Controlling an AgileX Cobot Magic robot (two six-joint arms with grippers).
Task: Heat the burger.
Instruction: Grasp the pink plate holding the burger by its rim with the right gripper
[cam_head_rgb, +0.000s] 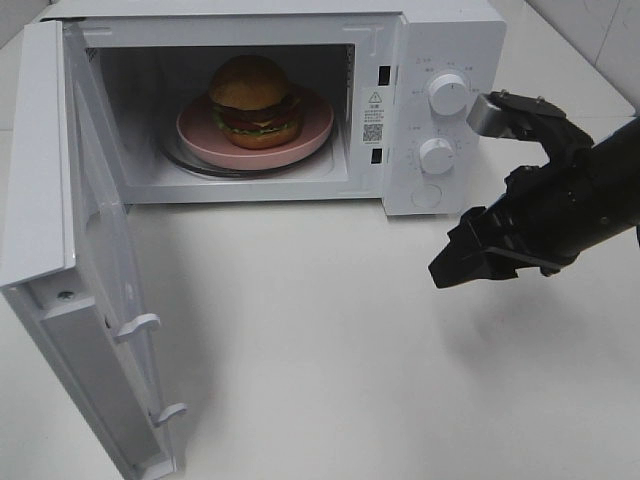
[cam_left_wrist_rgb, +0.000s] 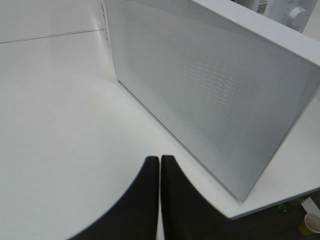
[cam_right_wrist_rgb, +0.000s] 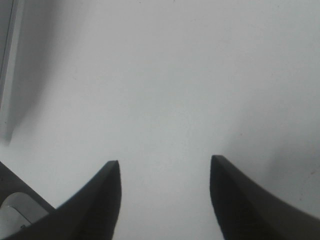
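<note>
A white table (cam_head_rgb: 350, 350) carries a microwave (cam_head_rgb: 450, 40), door (cam_head_rgb: 60, 200) swung open at left. Inside, the burger (cam_head_rgb: 252, 100) sits on a pink plate (cam_head_rgb: 318, 125). Only the left wrist view shows the left gripper (cam_left_wrist_rgb: 160, 195), jaws pressed together, and a floor cup (cam_left_wrist_rgb: 311, 222). The right gripper (cam_right_wrist_rgb: 165, 167) stands spread, holding nothing.

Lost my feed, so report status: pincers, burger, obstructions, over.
Left pincer shut, outside the open door. Right pincer open, empty, above table. Burger on pink plate inside microwave. Nothing seen in the door's path.
</note>
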